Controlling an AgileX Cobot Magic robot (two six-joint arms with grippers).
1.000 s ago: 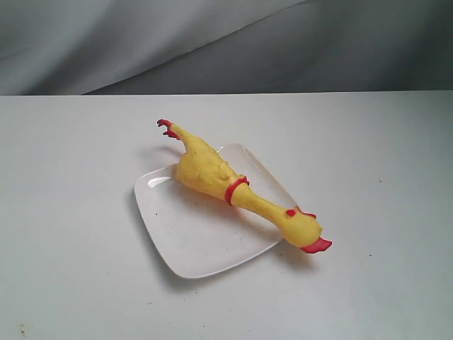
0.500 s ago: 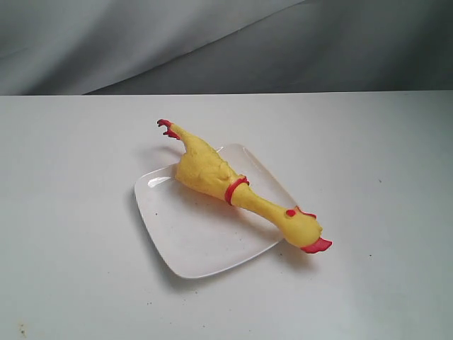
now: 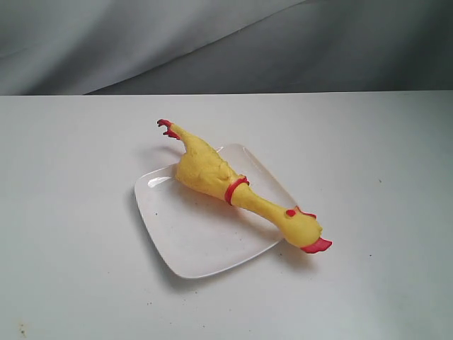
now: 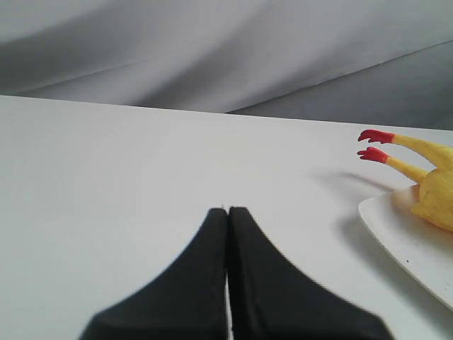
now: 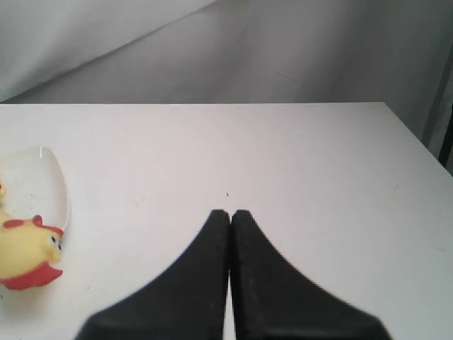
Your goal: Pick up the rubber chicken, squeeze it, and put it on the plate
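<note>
The chicken point(image 3: 212, 173) lies diagonally across the plate point(image 3: 191, 241) at the centre of the exterior frame. Its red feet overhang the plate's upper-left edge and its head juts past the lower-right edge onto the table point(image 3: 71, 212). Neither arm shows in this view, and a grey cloth point(image 3: 212, 42) fills the top of the frame.

The left wrist view shows what the exterior view does not: the left claw point(image 4: 228, 212) is clenched on nothing, fingertips pressed together above bare table, with the chicken's feet point(image 4: 375, 145) and a plate corner point(image 4: 403, 234) off to one side. The right wrist view shows the right claw point(image 5: 231, 214) likewise clenched and empty, apart from the chicken's head point(image 5: 25, 248) and the plate rim point(image 5: 53, 184).
</note>
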